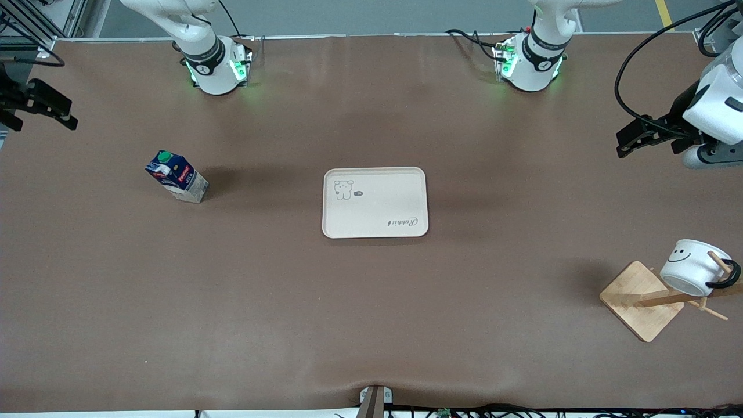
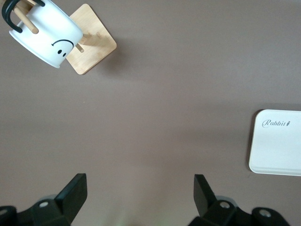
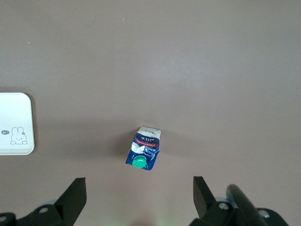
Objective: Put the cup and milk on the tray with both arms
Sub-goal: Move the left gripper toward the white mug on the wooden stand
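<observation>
The cream tray (image 1: 375,203) lies flat mid-table and holds nothing. The dark-blue milk (image 1: 176,176) with its green cap stands toward the right arm's end. The white smiley cup (image 1: 693,267) hangs by its black handle on a wooden rack peg toward the left arm's end, nearer the front camera than the tray. My left gripper (image 1: 628,143) is up in the air at that end, open and empty (image 2: 140,193); its view shows the cup (image 2: 44,30) and a tray corner (image 2: 277,141). My right gripper (image 1: 58,113) is open and empty (image 3: 139,195), raised near the milk (image 3: 145,148).
The cup's rack has a square wooden base (image 1: 641,300) and slanted pegs, close to the table's edge at the left arm's end. Both arm bases stand along the table's edge farthest from the front camera. Black cables run by the left arm.
</observation>
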### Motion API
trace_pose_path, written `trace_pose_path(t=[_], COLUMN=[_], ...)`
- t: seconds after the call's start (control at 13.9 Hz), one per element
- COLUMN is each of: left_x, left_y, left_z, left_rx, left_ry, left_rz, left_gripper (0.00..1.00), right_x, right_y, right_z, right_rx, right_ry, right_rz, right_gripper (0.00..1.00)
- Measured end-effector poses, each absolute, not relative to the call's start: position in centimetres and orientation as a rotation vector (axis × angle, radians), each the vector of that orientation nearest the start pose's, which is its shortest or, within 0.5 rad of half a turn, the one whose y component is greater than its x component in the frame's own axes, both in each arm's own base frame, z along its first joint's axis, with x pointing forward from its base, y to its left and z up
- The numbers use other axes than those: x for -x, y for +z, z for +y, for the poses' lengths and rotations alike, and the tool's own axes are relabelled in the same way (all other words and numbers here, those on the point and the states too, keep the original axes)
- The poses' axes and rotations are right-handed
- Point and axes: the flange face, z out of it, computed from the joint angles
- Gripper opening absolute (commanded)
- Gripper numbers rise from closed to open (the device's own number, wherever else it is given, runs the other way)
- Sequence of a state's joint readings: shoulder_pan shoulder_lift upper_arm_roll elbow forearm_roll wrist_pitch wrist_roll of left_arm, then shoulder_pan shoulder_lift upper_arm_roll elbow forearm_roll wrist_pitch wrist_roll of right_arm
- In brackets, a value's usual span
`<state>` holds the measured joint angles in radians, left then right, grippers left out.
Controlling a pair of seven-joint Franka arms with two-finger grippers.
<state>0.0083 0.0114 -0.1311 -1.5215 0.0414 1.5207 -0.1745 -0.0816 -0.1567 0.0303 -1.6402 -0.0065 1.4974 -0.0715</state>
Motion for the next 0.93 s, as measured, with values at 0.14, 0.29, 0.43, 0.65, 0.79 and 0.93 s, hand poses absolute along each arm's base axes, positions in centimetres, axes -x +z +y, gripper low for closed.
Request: trace_pose_path(t=[0.14,0.29,0.43,0.65,0.79,0.93], left_x=[-54.7,-54.7,-55.0,-56.3,-57.5,-58.2], left_y=[63.8,64.0,64.2,63.8,63.1,61.8], left_z=[-6.2,-6.0,-5.5,-3.7,-1.5,1.2], left_rx=[3.099,3.1,3.096,3.072,3.069,3.062], left_ry=[-0.007,-0.026,-0.045,-0.108,-0.174,-0.238], left_rz=[-0.085,-0.092,-0.105,-0.143,-0.199,-0.267], left_gripper=[1.0,1.0,1.0,1.0,1.0,1.0], right_x=[-49.6,-49.8,-50.2,-50.8,-51.1,-51.2], right_y=[67.4,67.7,68.1,68.4,67.9,67.6], right_z=[-2.5,-2.6,-2.9,-3.0,-3.0,-3.0], right_rx=[3.155,3.155,3.154,3.154,3.154,3.153], right_ry=[-0.058,-0.085,-0.103,-0.115,-0.096,-0.082], right_rz=[-0.03,-0.026,-0.02,-0.019,-0.019,-0.018], right_gripper=[1.0,1.0,1.0,1.0,1.0,1.0])
